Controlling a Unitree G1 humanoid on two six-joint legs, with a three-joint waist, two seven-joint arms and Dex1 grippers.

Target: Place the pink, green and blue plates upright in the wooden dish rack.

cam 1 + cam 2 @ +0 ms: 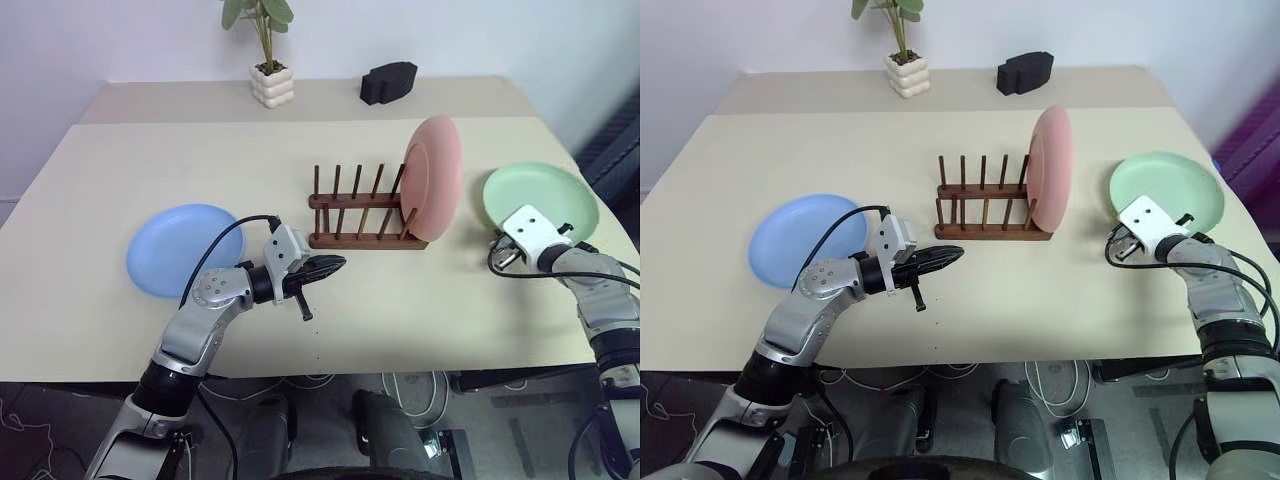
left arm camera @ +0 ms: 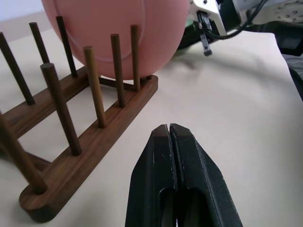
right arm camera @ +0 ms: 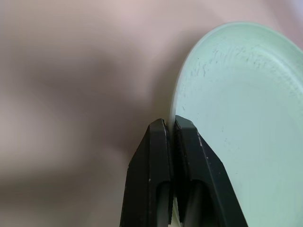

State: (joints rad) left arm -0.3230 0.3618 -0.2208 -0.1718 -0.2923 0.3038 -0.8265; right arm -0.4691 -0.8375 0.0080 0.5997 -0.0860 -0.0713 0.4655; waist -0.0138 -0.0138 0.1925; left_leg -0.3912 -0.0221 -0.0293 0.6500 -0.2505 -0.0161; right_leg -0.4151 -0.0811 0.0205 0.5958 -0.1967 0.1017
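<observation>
Wooden dish rack (image 1: 362, 212) stands at centre of the tabletop (image 1: 420, 300), pink plate (image 1: 436, 177) upright in its right-end slot. No readable writing or labels anywhere. Green plate (image 1: 545, 198) lies flat at right of the frame; right gripper (image 3: 169, 130) reaches in angled downward at its near-left rim, fingers pinching the edge. Left gripper (image 1: 322, 268) is held level just below-left of the rack, pointing right, fingers pressed together and empty. Blue plate (image 1: 180, 248) lies flat at left, behind the left arm. A potted plant (image 1: 268, 52) and black object (image 1: 388, 82) occupy the far edge.
</observation>
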